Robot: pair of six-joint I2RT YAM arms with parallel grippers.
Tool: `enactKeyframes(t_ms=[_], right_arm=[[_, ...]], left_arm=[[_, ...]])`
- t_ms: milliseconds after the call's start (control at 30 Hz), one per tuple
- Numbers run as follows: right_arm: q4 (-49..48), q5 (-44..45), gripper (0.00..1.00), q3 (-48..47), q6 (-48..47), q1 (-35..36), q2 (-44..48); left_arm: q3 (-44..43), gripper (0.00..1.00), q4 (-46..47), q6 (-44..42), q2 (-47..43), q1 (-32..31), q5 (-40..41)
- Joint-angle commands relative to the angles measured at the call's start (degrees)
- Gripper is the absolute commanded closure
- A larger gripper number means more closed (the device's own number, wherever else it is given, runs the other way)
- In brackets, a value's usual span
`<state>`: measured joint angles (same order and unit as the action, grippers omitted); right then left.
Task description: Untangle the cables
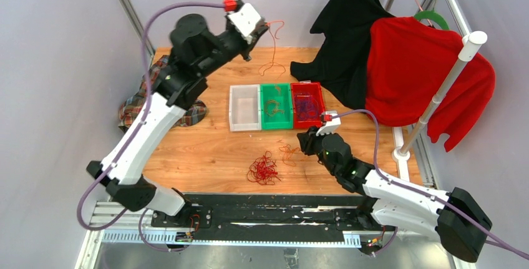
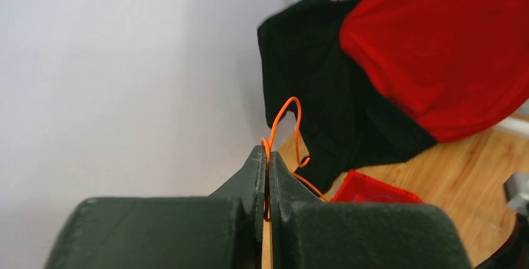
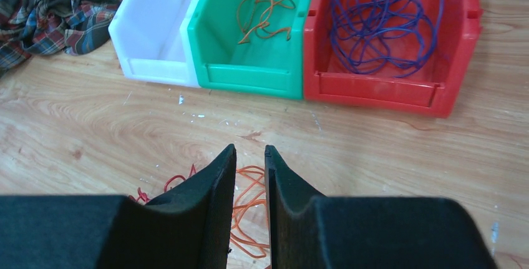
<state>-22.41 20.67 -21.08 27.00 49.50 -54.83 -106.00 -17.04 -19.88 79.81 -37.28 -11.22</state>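
Left hand point(image 2: 267, 156) clenched on an orange cable point(image 2: 293, 110) lifted at the desk's point(image 1: 206, 150) 12 o'clock; right hand point(image 3: 249, 156), fingers narrowly parted, apparently empty, above orange strands point(image 3: 249, 188) at 6, red tangle point(image 1: 262, 170) at their 9

You see a white bin point(image 3: 156, 29), green bin point(image 3: 249, 77) with orange cables point(image 3: 265, 19), red bin point(image 3: 374, 91) with purple-blue cables point(image 3: 380, 22), a red, green and blue plaid cloth point(image 3: 50, 13).

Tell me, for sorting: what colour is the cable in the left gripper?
Orange; the cable shows best in the left wrist view.
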Motion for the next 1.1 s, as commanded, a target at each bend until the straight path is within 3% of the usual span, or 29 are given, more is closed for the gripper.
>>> enactKeyframes(t_ms=[0,433,900,1067], right_arm=[[1.6,4.4,0.76,1.8,0.4,-1.7,2.6],[3.2,3.6,0.77,3.2,1.4,-4.4,4.3],[7.1,3.7,0.79,2.6,1.7,-5.3,8.6],[7.8,3.4,0.79,1.9,1.3,-5.7,8.6]], left_arm=[[0.4,1.0,3.5,-2.6,4.9,-0.2,1.2],[2.1,1.0,2.7,-3.0,13.9,0.8,2.0],[6.0,1.0,-9.7,-0.1,25.4,0.8,5.0],[6.8,1.0,-9.9,-1.5,30.7,0.8,7.7]])
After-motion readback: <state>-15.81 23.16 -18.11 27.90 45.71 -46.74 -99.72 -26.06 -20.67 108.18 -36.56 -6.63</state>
